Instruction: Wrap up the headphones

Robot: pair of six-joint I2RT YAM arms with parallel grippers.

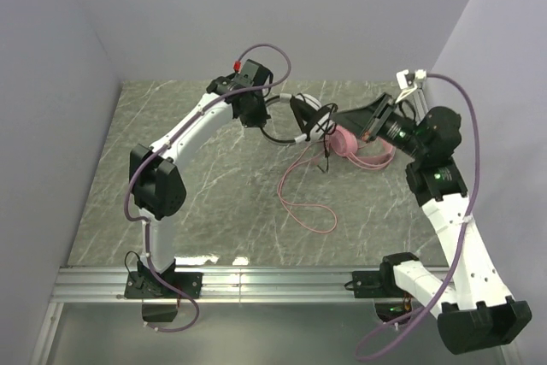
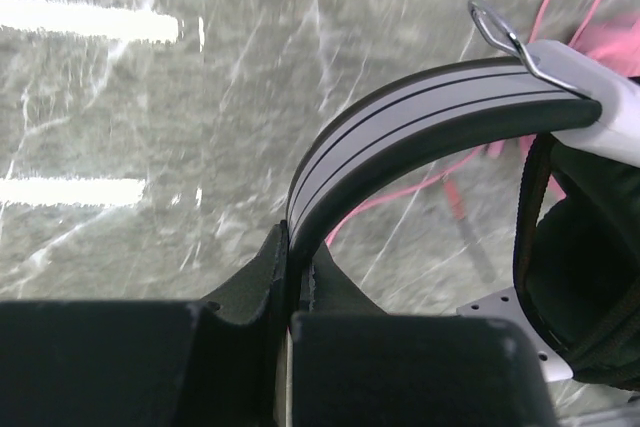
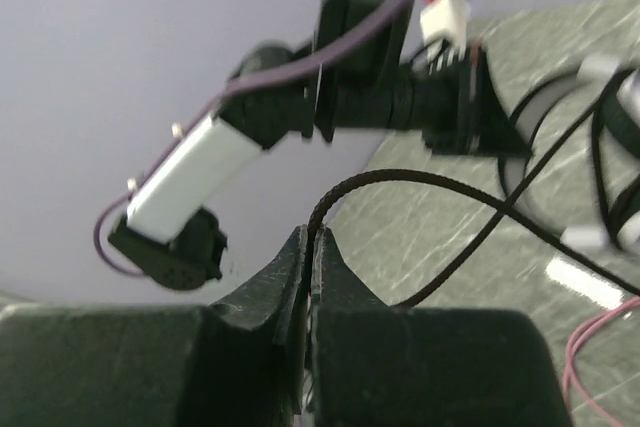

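The black and white headphones (image 1: pixel 295 108) are held up over the back middle of the table. My left gripper (image 1: pixel 259 114) is shut on their striped headband (image 2: pixel 420 112), with a black ear cup (image 2: pixel 590 277) hanging to the right. My right gripper (image 1: pixel 333 120) is shut on their black braided cable (image 3: pixel 430 179), which arcs from the fingertips (image 3: pixel 325 247) across to the headset (image 3: pixel 610 137). The pink headphones (image 1: pixel 352 148) lie on the table under my right gripper. Their pink cable (image 1: pixel 301 204) trails loosely toward the table's middle.
Grey walls close in the marble table (image 1: pixel 214 194) at the back and on both sides. My left arm (image 3: pixel 380 97) fills the upper part of the right wrist view. The metal rail (image 1: pixel 273 284) runs along the near edge.
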